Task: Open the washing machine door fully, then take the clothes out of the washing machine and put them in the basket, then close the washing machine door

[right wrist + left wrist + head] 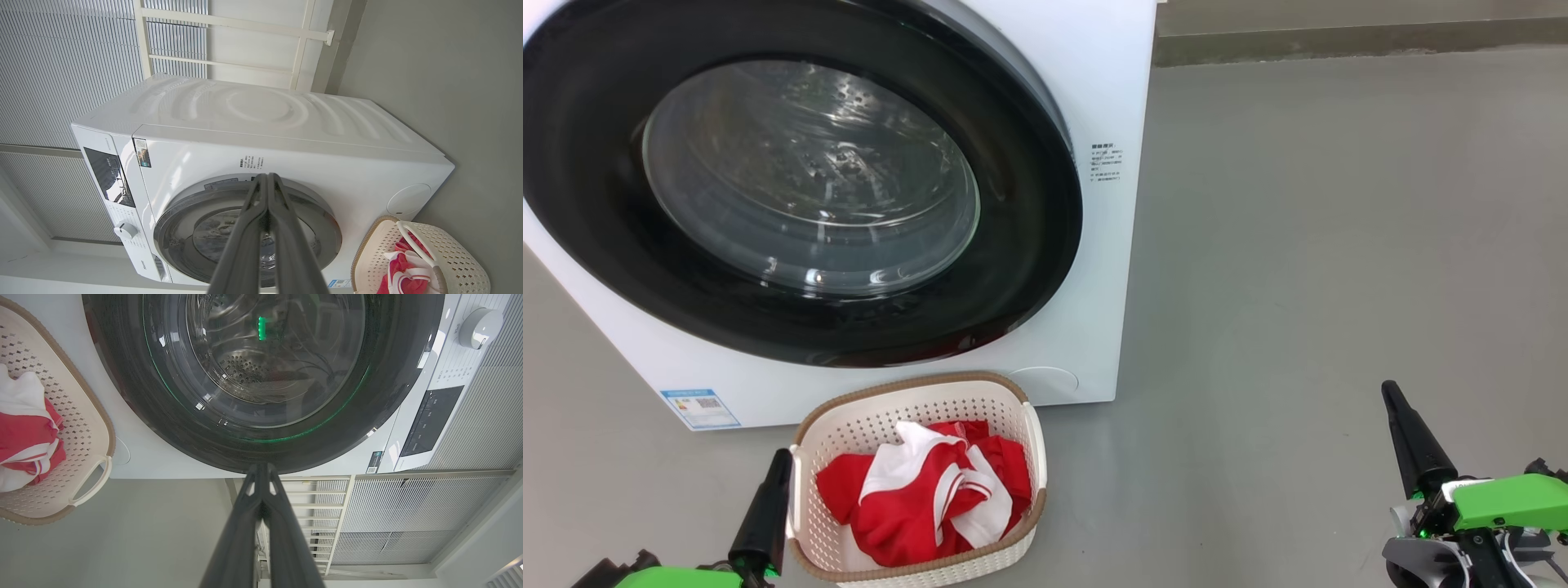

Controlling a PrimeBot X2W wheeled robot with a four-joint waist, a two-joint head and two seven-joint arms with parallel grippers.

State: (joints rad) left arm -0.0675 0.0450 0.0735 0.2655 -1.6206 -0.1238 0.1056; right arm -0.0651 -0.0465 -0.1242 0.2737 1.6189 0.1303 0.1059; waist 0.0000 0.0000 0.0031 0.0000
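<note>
Door (809, 180) shut; basket (907, 384) w/ clothes (915, 506), long axis along washer (1111, 82) front.

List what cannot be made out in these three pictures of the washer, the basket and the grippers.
Head view: printed label on the washing machine, too small to read.
Head view: basket bottom, covered by the clothes.
Head view: washing machine door's upper left, cut by the frame edge.
Left wrist view: drum's depths, blurred by reflections on the glass.
Head view: left gripper's wrist, cut by the bottom edge.
</note>
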